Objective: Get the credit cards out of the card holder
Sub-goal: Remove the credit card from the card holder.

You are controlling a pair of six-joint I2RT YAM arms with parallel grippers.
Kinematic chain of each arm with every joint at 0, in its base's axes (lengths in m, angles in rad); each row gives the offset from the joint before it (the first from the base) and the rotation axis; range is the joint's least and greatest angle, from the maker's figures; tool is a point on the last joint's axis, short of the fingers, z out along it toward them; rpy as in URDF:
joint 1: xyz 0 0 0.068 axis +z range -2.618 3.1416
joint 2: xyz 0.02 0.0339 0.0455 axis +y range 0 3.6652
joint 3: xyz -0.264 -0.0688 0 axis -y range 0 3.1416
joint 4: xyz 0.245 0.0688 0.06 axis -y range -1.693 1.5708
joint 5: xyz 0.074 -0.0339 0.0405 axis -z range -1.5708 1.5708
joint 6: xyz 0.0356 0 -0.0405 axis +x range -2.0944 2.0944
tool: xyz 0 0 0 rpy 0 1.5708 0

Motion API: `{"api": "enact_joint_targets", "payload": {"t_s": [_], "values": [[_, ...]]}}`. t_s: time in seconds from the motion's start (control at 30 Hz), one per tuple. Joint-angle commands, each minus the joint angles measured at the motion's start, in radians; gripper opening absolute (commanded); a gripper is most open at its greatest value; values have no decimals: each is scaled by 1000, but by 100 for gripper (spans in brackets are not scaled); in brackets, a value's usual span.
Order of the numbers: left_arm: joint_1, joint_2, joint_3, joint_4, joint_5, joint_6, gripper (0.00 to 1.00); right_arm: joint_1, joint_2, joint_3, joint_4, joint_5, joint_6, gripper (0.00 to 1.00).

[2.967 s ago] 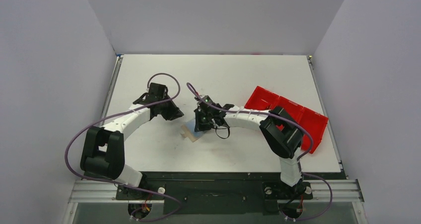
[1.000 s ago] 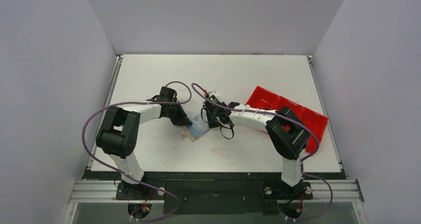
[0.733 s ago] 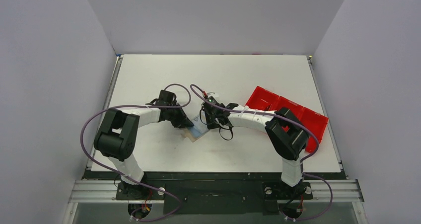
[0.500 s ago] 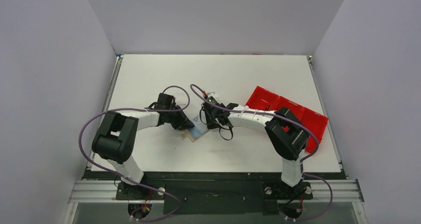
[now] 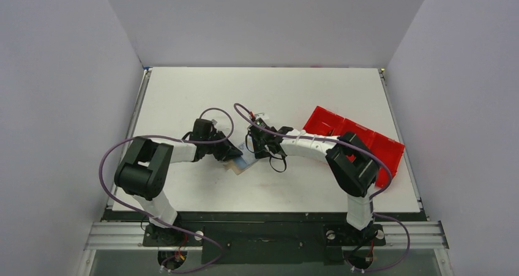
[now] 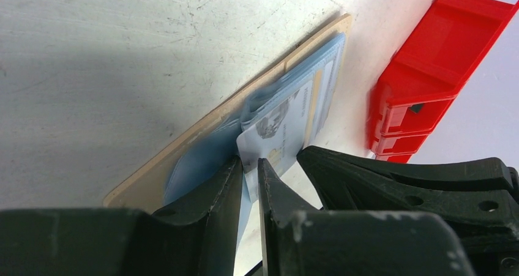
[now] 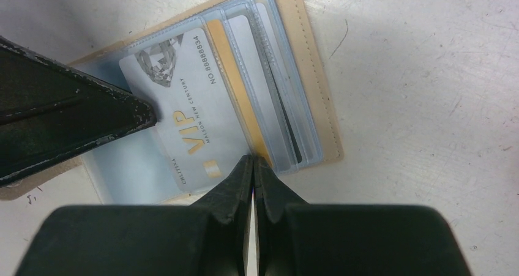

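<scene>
Sitting between left hand's (image 6: 248,166) fingers (image 6: 217,190): credit card (image 6: 278,126)

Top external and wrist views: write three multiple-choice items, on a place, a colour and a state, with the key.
1. The red tray lies: A) left of the card holder B) right of it C) on top of it.
2. The VIP card's lettering is: A) gold B) green C) red.
3. The right hand is: A) wide open B) shut C) gripping the tray.
Key: B, it lies on the holder's right in the top view; A, gold letters show in the right wrist view; B, its fingers meet without a gap.
</scene>
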Motion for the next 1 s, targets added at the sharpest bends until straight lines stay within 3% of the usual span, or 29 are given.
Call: {"api": "enact_joint_targets", "payload": {"t_s": [0.0, 0.53, 0.97], "values": [[-2, 19, -23, 121, 35, -35, 13, 10, 41, 21, 4, -15, 10, 0], [5, -1, -81, 236, 75, -82, 0, 8, 66, 28, -1, -27, 17, 0], [13, -19, -119, 281, 89, -96, 0, 4, 82, 30, -1, -31, 21, 0]]}}
